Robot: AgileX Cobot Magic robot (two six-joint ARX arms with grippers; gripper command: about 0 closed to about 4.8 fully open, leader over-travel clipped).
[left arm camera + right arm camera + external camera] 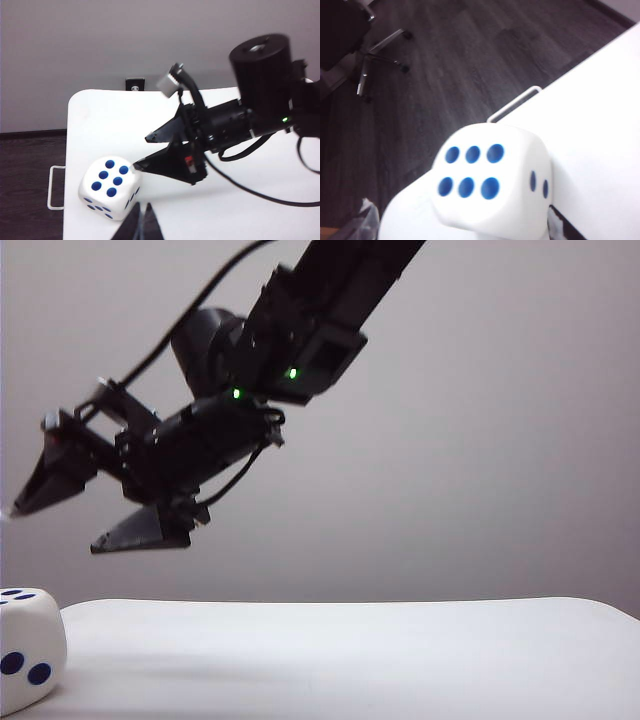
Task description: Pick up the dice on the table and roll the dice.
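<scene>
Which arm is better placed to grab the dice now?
Right. The right claw is open and right at the dice; the left claw looks shut and sits farther back.

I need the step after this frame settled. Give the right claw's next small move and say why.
Probably close the right claw on the dice. Its jaws stand open and empty, tips beside the dice, which rests six-up near a corner of the table. The left claw sits closed nearby.

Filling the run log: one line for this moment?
dice: on table, six up | right pincer: open, above dice | left pincer: shut, near dice
</scene>
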